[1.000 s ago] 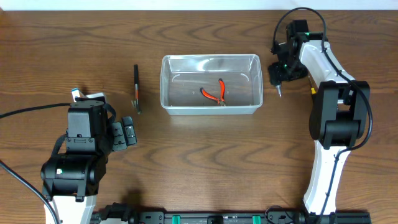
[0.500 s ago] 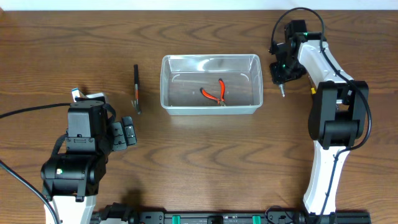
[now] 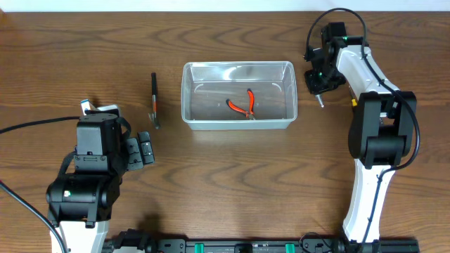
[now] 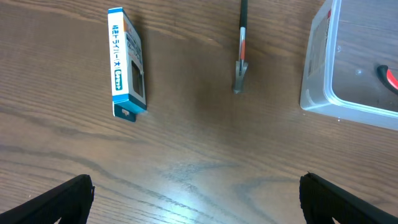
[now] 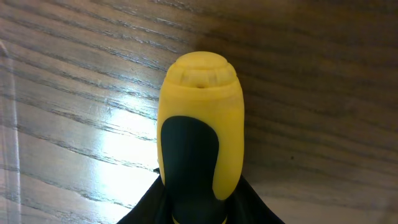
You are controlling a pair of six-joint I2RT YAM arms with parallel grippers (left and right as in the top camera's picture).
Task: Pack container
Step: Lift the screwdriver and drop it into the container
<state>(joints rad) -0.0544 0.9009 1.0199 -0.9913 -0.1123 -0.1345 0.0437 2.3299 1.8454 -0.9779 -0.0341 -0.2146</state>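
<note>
Screwdriver [image 5: 200,155] sits gripped in right claw [image 3: 318,83] beside container [image 3: 238,65]; next, probably carry it over the rim and release.

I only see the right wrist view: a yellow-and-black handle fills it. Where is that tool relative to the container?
Observer: The right gripper, shut on the screwdriver, is just outside the right-hand wall of the container.
Operator: What's packed so far?
Observer: Only red-handled pliers lie inside.
Operator: Anything left outside?
Observer: A slim black tool lies left of the container, and a blue-and-white box lies farther left.
Operator: Left arm busy?
Observer: No, the left gripper is open and empty.
</note>
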